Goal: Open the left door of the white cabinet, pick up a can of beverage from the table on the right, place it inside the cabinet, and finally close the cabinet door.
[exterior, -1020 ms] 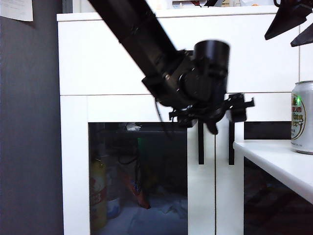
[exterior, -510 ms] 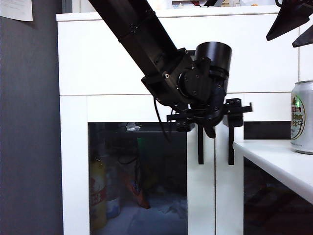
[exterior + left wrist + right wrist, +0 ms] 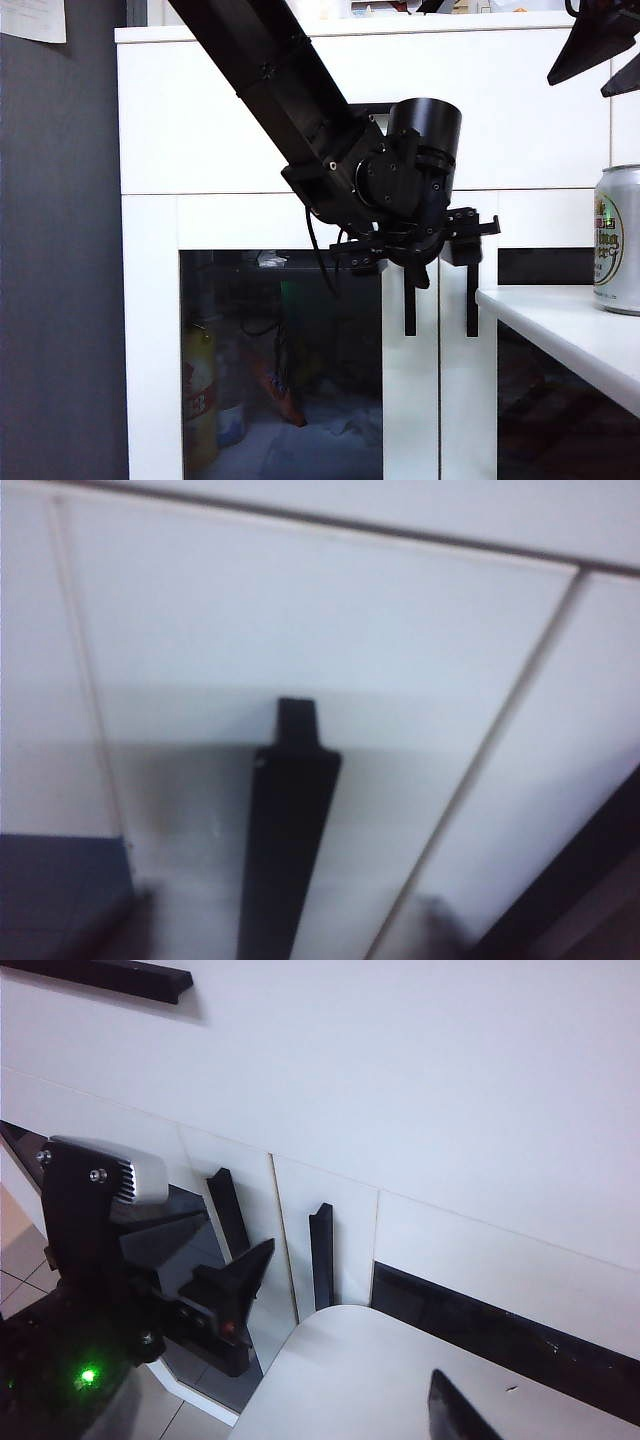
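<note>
The white cabinet [image 3: 240, 120] stands with its left door [image 3: 150, 330] shut, dark glass below and a vertical black bar handle [image 3: 410, 310] at its inner edge. My left gripper [image 3: 412, 255] is at the top of that handle, open. In the left wrist view the handle [image 3: 285, 840] runs between two blurred fingertips [image 3: 130, 920] with white door showing on both sides. The silver can of beverage [image 3: 617, 240] stands on the table [image 3: 560, 330] at the right. My right gripper [image 3: 610, 60] hangs open high above the can, holding nothing; one fingertip [image 3: 455, 1415] shows over the table [image 3: 380, 1380].
The right door's matching handle [image 3: 471, 300] is a hand's width from the left one. A drawer front with a horizontal handle [image 3: 100, 975] sits above the doors. A yellow bottle [image 3: 200, 390] and clutter show behind the glass. A dark grey wall [image 3: 60, 280] borders the cabinet's left side.
My left arm has shifted a little to the left and its fingers have drawn slightly closer together around the handle top. The right gripper, can and door have not moved.
</note>
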You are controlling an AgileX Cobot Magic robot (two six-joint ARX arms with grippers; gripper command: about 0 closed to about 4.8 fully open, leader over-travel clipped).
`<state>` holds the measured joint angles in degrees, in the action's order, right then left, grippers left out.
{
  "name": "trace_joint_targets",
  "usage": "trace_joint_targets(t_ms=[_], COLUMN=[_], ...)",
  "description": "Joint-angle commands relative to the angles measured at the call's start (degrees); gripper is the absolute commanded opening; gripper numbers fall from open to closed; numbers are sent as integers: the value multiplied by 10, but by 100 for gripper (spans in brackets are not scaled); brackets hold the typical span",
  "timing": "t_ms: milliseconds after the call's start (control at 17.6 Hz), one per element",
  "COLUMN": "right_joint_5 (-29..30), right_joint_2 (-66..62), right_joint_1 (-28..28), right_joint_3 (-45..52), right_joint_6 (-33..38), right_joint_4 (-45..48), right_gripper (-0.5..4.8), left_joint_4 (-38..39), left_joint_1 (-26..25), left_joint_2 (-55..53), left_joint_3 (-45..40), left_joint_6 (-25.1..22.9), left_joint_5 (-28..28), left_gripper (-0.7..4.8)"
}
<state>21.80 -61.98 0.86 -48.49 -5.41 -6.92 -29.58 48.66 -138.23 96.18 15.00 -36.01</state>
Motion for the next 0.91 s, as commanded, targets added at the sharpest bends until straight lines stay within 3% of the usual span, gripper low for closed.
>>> trace_joint_targets(t_ms=[57,113,907], right_joint_5=[-1,-1,-9], right_joint_2=[2,2,22], right_joint_1=[0,0,-2], right_joint_3=[-2,-2,-4], right_joint_6=[-1,-3,13], right_joint_4=[7,5,30], right_gripper=[367,367,367], left_joint_4=[-8,-9,-9], left_joint_1=[1,1,1], left_joint_2=[2,2,2], left_joint_3=[2,2,2], left_joint_6=[0,0,0], left_joint_5=[2,2,2], left_gripper=[68,-6,-6])
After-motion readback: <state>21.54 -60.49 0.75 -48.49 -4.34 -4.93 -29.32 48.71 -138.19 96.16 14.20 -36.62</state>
